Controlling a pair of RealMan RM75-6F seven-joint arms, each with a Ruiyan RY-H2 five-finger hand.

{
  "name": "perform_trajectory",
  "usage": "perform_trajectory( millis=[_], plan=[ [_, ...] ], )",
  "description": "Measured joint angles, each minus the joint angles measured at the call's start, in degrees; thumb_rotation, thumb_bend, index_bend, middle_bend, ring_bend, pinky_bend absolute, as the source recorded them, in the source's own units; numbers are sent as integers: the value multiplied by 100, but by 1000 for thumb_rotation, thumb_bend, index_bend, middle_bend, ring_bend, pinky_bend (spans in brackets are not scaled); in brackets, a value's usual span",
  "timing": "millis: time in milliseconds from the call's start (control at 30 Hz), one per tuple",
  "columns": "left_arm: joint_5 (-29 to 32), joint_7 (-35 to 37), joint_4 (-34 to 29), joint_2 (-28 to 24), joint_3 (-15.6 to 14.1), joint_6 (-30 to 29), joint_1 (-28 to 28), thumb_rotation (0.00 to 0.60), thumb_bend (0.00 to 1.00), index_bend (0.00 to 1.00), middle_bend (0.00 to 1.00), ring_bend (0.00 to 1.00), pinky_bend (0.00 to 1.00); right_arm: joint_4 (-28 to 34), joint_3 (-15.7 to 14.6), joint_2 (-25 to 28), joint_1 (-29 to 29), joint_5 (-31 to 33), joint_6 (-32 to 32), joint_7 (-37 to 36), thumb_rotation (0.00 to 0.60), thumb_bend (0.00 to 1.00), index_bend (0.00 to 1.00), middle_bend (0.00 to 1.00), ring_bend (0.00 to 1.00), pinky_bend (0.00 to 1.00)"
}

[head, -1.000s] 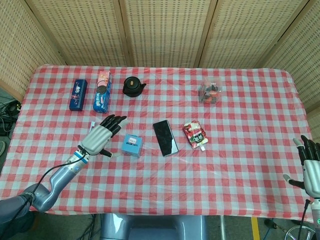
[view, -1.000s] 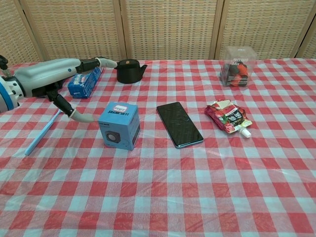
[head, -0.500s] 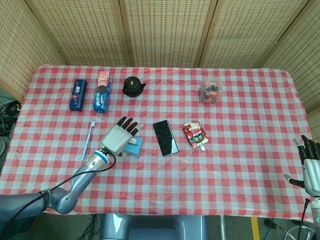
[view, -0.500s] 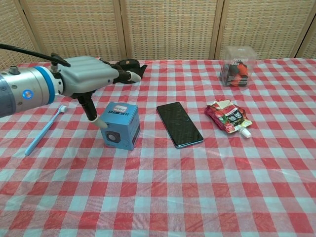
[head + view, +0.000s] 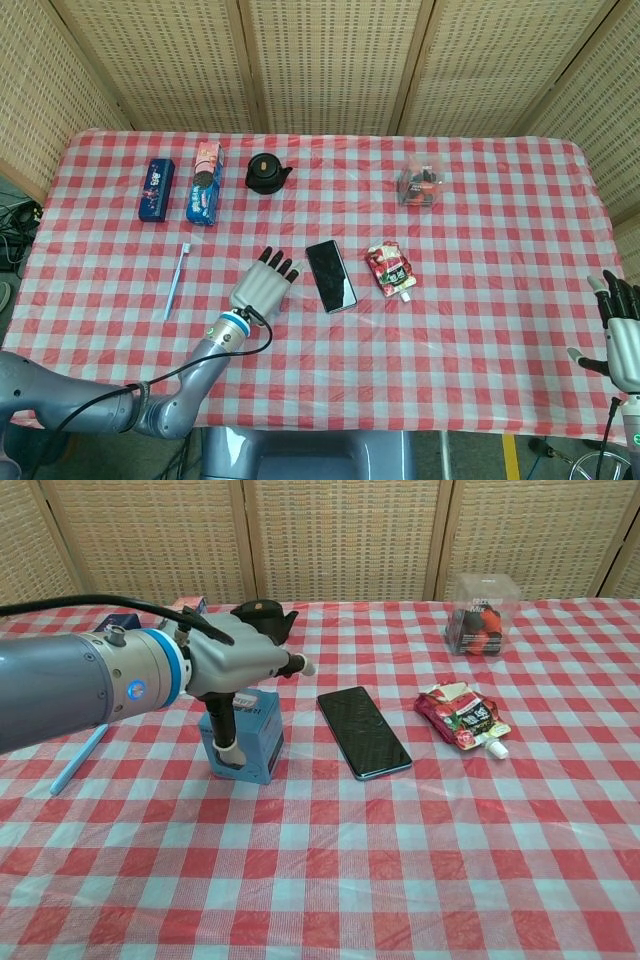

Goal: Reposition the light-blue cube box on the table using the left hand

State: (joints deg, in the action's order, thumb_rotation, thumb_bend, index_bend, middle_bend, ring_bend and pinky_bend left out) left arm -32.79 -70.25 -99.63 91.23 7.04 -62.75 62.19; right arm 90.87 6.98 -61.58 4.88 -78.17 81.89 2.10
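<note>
The light-blue cube box (image 5: 262,742) stands on the checked tablecloth, just left of the phone. My left hand (image 5: 235,662) lies over its top with the fingers stretched out past it toward the back. The thumb (image 5: 225,735) hangs down against the box's front face. From the head view the left hand (image 5: 263,289) covers the box almost entirely. My right hand (image 5: 620,335) hovers off the table's right front corner, fingers spread, holding nothing.
A black phone (image 5: 364,732) lies right of the box, then a red pouch (image 5: 462,716). A black teapot (image 5: 265,172), two snack boxes (image 5: 205,182) and a clear box (image 5: 421,186) stand at the back. A blue toothbrush (image 5: 175,282) lies to the left.
My left hand has swung right from beside the box to directly over it, the thumb now down its front. The box and the right hand have stayed where they were.
</note>
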Motion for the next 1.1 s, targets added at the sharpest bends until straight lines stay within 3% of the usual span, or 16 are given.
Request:
perform_trajectory(
  millis=[233,367,433,600,733,967,1100],
  plan=[
    [191,-318,328,365,-157,-277,216,600,0,99,199,142,170,-16,10,-3,3,29,-11,-10,600,0,0,0,0,0],
    [217,-397,398,435,-215,-336,260,600,0,133,243,194,254,-30,16,-1,5,48,-26,-28,600,0,0,0,0,0],
    [236,-513,440,485,-258,-416,289,600,0,193,281,235,297,-38,16,0,11,51,-41,-41,600,0,0,0,0,0],
    [141,-723,566,646,-380,-640,346,600,0,456,462,380,371,-42,13,-1,14,46,-42,-45,600,0,0,0,0,0],
    [-112,-658,647,672,-450,-688,333,600,0,522,509,422,382,-40,9,-3,13,39,-38,-41,600,0,0,0,0,0],
    [-578,9,607,486,-432,-682,161,600,0,537,526,447,415,-27,-1,-10,11,25,-29,-11,600,0,0,0,0,0],
    [-975,1052,641,352,-346,-457,-34,600,0,561,544,461,430,-16,-7,-13,14,11,-27,1,600,0,0,0,0,0]
  ],
)
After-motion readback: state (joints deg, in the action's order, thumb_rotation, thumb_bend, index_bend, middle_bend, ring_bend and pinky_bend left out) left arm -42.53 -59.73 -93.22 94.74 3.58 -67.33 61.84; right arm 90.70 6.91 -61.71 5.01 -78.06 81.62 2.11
